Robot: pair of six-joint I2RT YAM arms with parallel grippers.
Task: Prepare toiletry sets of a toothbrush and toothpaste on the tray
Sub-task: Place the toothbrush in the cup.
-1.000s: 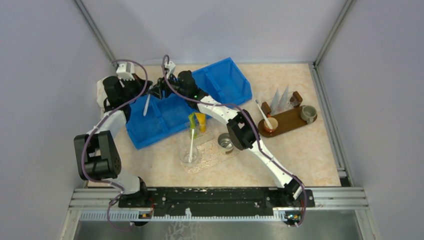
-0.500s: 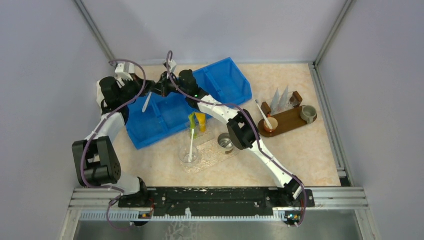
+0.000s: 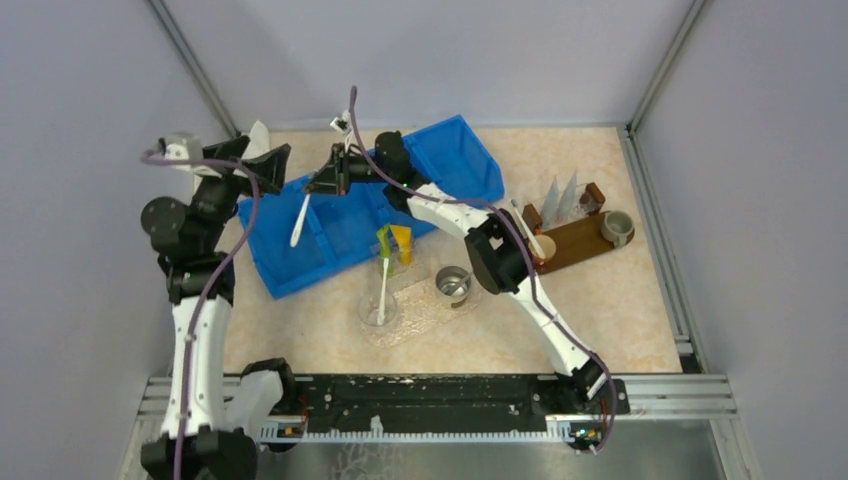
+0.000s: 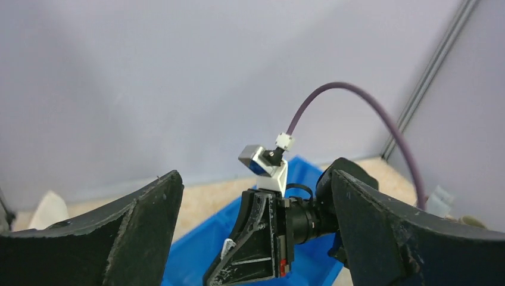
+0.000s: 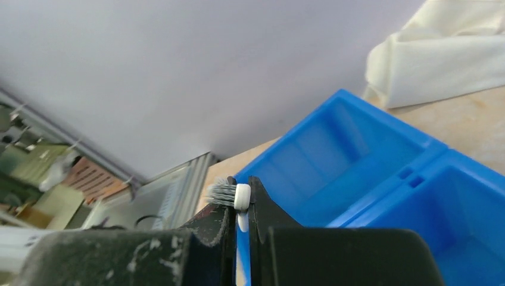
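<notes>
The bin is glossy plastic, the tray wood, the cup shiny metal, the right claw scuffed matt black.

Bare table lies open right of the right arm and in front of the blue bin. The arm runs diagonally, elbow just beside the clear tray. A toothbrush pinched in the right claw hangs over the bin. A wooden tray occupies the far right.

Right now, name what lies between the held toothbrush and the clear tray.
Top view: the blue bin floor and near wall, then bare table, separate toothbrush and tray.
</notes>
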